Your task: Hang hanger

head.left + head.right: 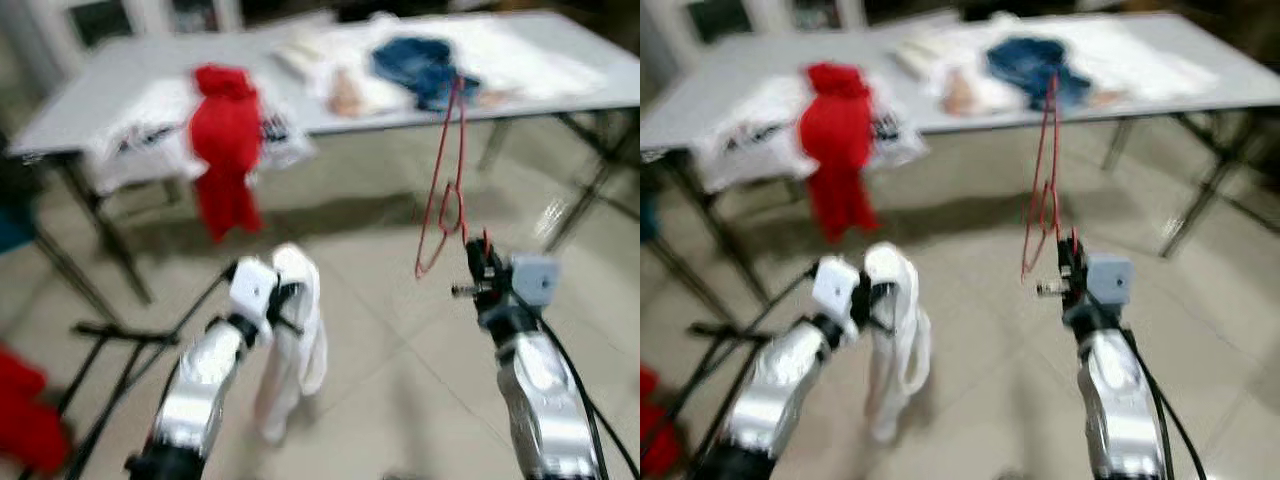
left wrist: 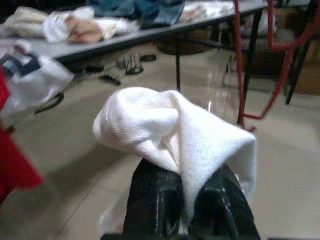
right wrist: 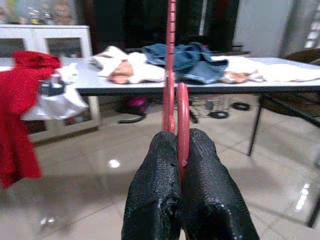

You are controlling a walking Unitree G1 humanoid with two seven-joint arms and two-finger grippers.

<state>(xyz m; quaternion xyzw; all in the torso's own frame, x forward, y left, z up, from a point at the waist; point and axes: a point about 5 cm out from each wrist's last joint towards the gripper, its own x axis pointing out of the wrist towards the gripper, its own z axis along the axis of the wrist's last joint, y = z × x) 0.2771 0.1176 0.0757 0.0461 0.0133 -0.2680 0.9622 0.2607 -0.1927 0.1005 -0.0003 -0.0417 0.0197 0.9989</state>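
Observation:
A red wire hanger (image 1: 446, 175) stands upright above my right gripper (image 1: 478, 252), which is shut on its lower end; in the right wrist view the red wire (image 3: 176, 105) runs up from between the black fingers (image 3: 155, 195). My left gripper (image 1: 286, 300) is shut on a white garment (image 1: 298, 345) that droops toward the floor. The left wrist view has the white cloth (image 2: 175, 132) bunched over the fingers (image 2: 155, 205), with the red hanger (image 2: 252, 65) off to one side.
A long grey table (image 1: 130, 75) stands ahead with a red garment (image 1: 225, 150) hanging off its edge, white clothes (image 1: 150, 125) and blue jeans (image 1: 420, 65) on top. A black rack frame (image 1: 110, 345) stands at the lower left. Tiled floor lies between me and the table.

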